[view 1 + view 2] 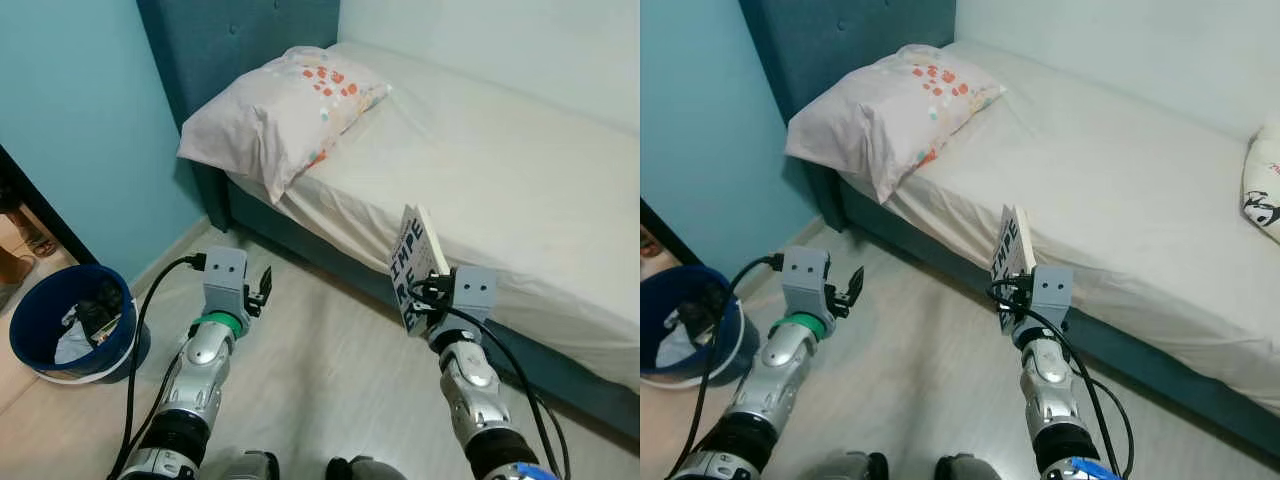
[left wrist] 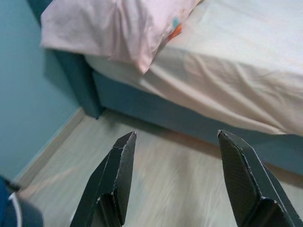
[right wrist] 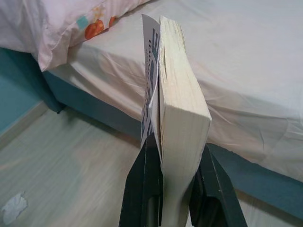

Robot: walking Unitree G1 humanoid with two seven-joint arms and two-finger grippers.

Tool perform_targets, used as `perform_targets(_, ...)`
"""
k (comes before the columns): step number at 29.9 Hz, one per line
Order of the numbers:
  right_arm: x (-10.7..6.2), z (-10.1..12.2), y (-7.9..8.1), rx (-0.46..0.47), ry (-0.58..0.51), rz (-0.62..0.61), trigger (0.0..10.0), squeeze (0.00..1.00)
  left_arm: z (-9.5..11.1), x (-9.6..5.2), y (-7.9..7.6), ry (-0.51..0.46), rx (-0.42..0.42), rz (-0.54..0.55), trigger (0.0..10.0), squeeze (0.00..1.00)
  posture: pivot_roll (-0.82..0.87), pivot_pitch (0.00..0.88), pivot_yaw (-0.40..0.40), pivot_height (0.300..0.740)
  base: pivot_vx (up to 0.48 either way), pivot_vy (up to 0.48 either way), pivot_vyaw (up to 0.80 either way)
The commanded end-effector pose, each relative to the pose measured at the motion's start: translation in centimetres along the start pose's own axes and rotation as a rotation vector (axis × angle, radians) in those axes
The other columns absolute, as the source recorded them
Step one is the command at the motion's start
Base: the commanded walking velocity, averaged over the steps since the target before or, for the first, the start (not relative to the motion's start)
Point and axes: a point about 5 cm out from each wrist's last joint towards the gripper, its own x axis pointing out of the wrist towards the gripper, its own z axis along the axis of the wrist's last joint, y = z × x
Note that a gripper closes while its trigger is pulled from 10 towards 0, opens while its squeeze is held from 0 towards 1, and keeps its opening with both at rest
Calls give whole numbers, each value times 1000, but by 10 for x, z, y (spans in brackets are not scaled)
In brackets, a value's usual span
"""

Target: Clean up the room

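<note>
Bed [image 1: 520, 170] with pillow [image 1: 280, 110]; right gripper [image 3: 173, 189] clamps book [image 3: 177, 104]

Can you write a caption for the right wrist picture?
Right pincer clamps a paperback book upright beside the bed.

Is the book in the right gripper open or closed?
Closed. The book stands on edge, pinched at its lower end in the right gripper, its page block pressed together; only the front cover bows slightly away.

A home bedroom: bed [image 1: 520, 190] with pillow [image 1: 275, 110], teal headboard [image 1: 230, 35], wood floor [image 1: 320, 370].
</note>
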Motion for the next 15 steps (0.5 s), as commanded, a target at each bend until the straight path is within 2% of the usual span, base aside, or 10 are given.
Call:
perform_targets(1, -5, -4, -3, 10, 3, -22, 10000, 0, -9, -4, -3, 39, 8, -7, 10000, 0, 82, 60, 20, 737, 0, 0, 0)
perform_targets(3, -5, -6, -2, 29, 13, -20, 10000, 0, -6, -2, -5, 26, 24, -19, 10000, 0, 88, 72, 18, 737, 0, 0, 0)
perform_targets(4, -7, -8, 2, 11, 24, -3, 10000, 0, -6, -3, -2, 24, 41, -16, 10000, 0, 72, 36, 43, 737, 0, 0, 0)
perform_targets(6, -6, -9, 8, -42, 27, 36, 10000, 0, -12, -4, 5, 56, -1, 33, 10000, 0, 49, 51, 58, 737, 0, 0, 0)
perform_targets(8, -7, -9, 4, -17, 21, 19, 10000, 0, -23, -9, 3, 93, 4, 14, 10000, 0, 31, 27, 74, 737, 0, 0, 0)
perform_targets(10, -9, -10, -5, 21, 26, -26, 10000, 0, -30, -11, -4, 120, 38, -29, 10000, 0, 33, 41, 73, 737, 0, 0, 0)
perform_targets(15, -13, -16, -13, 33, 54, -63, 10000, 0, -29, -10, -7, 122, 55, -44, 10000, 0, 55, 31, 56, 737, 0, 0, 0)
